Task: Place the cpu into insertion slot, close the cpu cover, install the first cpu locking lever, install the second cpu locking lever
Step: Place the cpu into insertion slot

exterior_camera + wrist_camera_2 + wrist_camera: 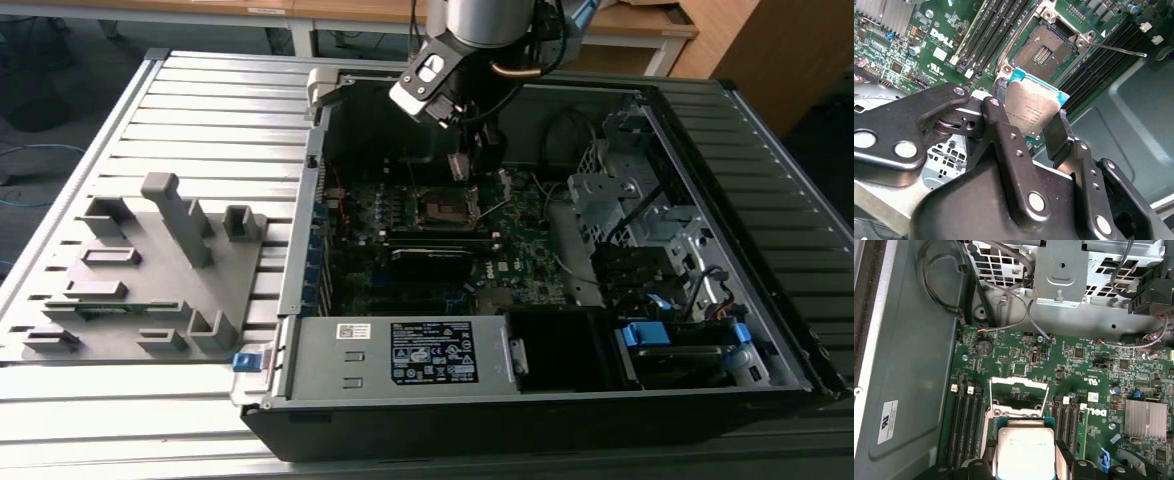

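Observation:
My gripper [1029,107] is shut on the cpu [1031,112], a silver-grey square chip pinched by its edges between the two black fingers [999,107]. The chip hangs just above the motherboard, close to the insertion slot [1046,50], whose dark recessed centre lies open and bare. In the first wrist view the cpu [1025,450] hides most of the slot, and the cpu cover [1019,383] stands raised behind it. A thin locking lever [1119,50] sticks out unlatched beside the slot. In the exterior view the gripper [462,168] hovers over the slot [445,207].
The open computer case [534,400] lies on a slatted table. Black memory slots [965,425] flank the socket on both sides. A drive cage [627,200] and loose cables [1004,305] sit nearby. A grey fixture block [147,270] stands at the exterior view's left.

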Robot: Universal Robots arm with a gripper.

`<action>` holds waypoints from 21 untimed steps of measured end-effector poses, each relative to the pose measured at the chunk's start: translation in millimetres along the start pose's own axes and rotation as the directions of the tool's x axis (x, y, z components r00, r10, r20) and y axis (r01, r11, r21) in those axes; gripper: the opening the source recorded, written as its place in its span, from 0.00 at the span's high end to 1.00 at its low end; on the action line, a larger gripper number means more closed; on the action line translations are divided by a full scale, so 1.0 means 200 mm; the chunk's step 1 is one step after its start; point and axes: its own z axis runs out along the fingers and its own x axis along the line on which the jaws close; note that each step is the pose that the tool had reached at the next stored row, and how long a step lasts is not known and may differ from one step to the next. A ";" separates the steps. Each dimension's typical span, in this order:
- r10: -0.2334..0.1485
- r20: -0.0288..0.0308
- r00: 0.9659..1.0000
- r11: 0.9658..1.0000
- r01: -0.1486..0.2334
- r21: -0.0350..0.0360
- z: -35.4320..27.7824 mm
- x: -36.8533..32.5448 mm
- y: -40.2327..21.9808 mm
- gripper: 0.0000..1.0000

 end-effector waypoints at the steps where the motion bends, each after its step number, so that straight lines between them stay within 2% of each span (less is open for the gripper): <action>1: 0.000 0.000 1.000 1.000 0.000 0.000 0.000 0.000 0.000 0.46; 12: 0.001 0.000 1.000 1.000 -0.001 0.000 0.000 0.000 0.000 0.46; 17: 0.050 0.004 0.999 0.999 -0.050 -0.002 0.000 0.001 -0.006 0.46; 21: 0.055 0.005 0.998 0.999 -0.055 -0.002 0.000 0.000 -0.006 0.46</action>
